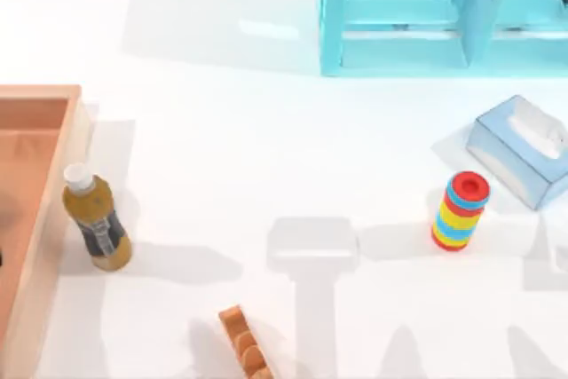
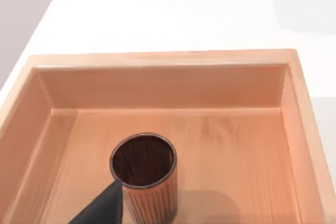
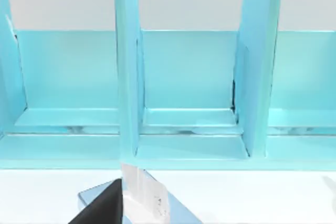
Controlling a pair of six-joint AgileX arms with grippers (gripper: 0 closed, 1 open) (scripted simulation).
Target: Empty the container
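Left gripper (image 2: 102,208) shows in its wrist view as one dark finger (image 2: 105,205) lying against the rim and outer wall of a brown ribbed cup (image 2: 144,179); whether the fingers are spread or clamped on the cup cannot be told. That cup stands upright inside the container (image 2: 163,59), a shallow tray of light orange-brown wood, with bare floor around it and the far wall well beyond it.

From above, the container (image 1: 53,95) sits at the left edge of the white worktop (image 1: 266,157). Just beside its right wall stands a bottle (image 1: 96,219) of brownish liquid with a white cap and a dark label, outside the tray. Near the front edge, toward the middle, lies a row of tan rounded pieces (image 1: 244,343).

Right gripper (image 3: 105,205) likewise shows a single dark finger (image 3: 102,208) in its wrist view, its opening impossible to judge. It is above a pale blue tissue box (image 3: 139,198) with a white tissue sticking up, facing a turquoise shelf unit (image 3: 126,77) with upright dividers.

In the top view the tissue box (image 1: 519,148) rests at the right side, a stack of red, blue and yellow rings (image 1: 461,210) stands just to its left, and the shelf unit (image 1: 399,15) occupies the back right.
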